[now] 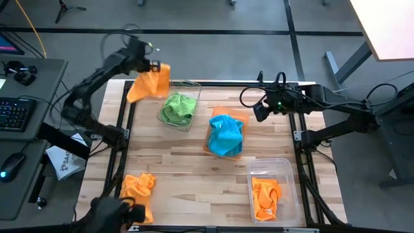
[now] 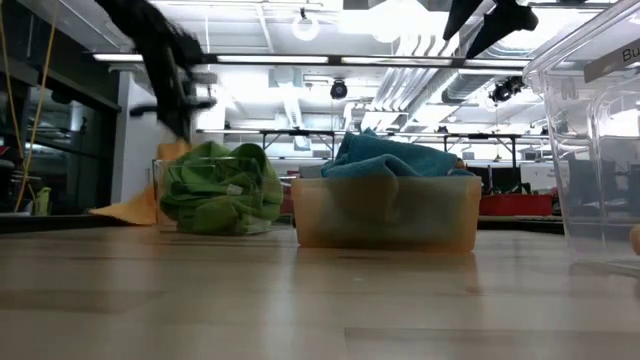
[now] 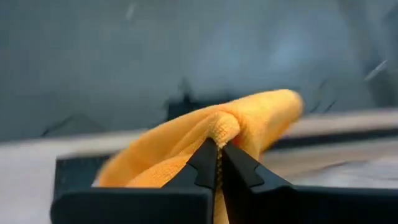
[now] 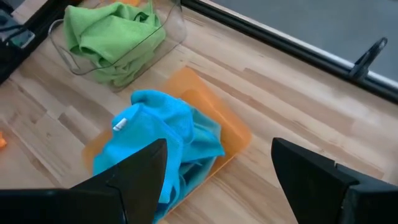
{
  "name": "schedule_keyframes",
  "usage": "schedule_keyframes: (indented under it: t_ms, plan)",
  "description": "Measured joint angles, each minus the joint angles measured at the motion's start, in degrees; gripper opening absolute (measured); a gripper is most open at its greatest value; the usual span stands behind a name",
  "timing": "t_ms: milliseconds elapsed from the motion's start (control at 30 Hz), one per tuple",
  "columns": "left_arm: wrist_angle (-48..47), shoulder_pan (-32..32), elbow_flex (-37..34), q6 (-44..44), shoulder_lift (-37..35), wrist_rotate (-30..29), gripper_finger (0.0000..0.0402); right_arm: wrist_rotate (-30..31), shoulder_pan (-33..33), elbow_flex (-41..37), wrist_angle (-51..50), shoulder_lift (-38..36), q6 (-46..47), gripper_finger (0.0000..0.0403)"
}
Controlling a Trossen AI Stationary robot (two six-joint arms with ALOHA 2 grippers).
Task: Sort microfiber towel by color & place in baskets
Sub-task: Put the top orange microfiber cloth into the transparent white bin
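My left gripper (image 1: 157,66) hovers over the table's far left corner, shut on an orange towel (image 1: 149,84) that hangs below it; the same orange towel (image 2: 135,208) shows behind the green pile in the low view. Green towels (image 1: 178,107) fill a clear basket (image 1: 189,85). Blue towels (image 4: 163,134) lie in the orange basket (image 4: 233,134). More orange towels (image 1: 266,194) sit in a second clear basket (image 1: 288,169), and others (image 1: 137,189) lie on the table's near left corner. My right gripper (image 4: 217,180) is open above the blue towels, touching nothing. My left gripper pinches a raised fold of the orange towel (image 3: 225,127) between its two fingertips (image 3: 205,158). The cloth bulges out past the tips and drapes down to either side. It hangs slack below the gripper; whether its lower end touches the table I cannot tell.
The table has a dark raised frame (image 1: 213,83) along its edges. A desk with a keyboard (image 1: 14,113) stands left of the table. Bare wood (image 1: 194,175) lies between the baskets and the near edge.
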Motion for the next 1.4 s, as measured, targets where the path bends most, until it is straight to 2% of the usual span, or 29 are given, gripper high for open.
schedule_keyframes:
  t_ms: [167,300,433,567,833,1000,1133,1233,1400]
  plan:
    - [5.6,-3.5,0.0,-4.0,-13.8,6.6,0.0001,0.9,0.0,0.0,2.8,-5.4,-4.6,0.0284]
    - [11.5,-10.2,0.0,-7.6,-21.8,6.8,0.0000,4.1,0.0,0.0,4.7,-11.7,-5.9,0.0284]
    - [20.4,-19.6,0.0,-13.9,-25.9,7.6,0.0000,9.1,0.0,0.0,3.2,-17.1,-6.2,0.0284]
    - [30.1,-31.3,0.0,-16.0,-26.1,6.5,0.0000,12.0,0.0,0.0,0.2,-20.0,-6.4,0.0284]
    - [45.4,-53.6,0.1,-16.0,-17.3,3.9,0.0000,12.0,0.0,0.0,-5.7,-20.2,-6.0,0.0284]
    - [60.4,-63.5,0.0,-16.1,-8.0,8.8,0.0000,11.9,0.0,0.0,-5.7,-20.0,-5.9,0.0284]
    - [76.4,-68.5,0.0,-17.0,0.0,14.8,0.0000,12.4,0.0,0.0,-6.6,-19.8,-3.0,0.0284]
    - [85.4,-70.5,0.1,-20.9,5.6,17.2,0.0000,13.4,0.0,0.0,-9.7,-19.8,0.4,0.0284]
    - [87.8,-73.0,6.3,-24.9,14.7,21.1,0.0000,13.0,0.0,0.0,-17.8,-19.0,10.4,0.0284]
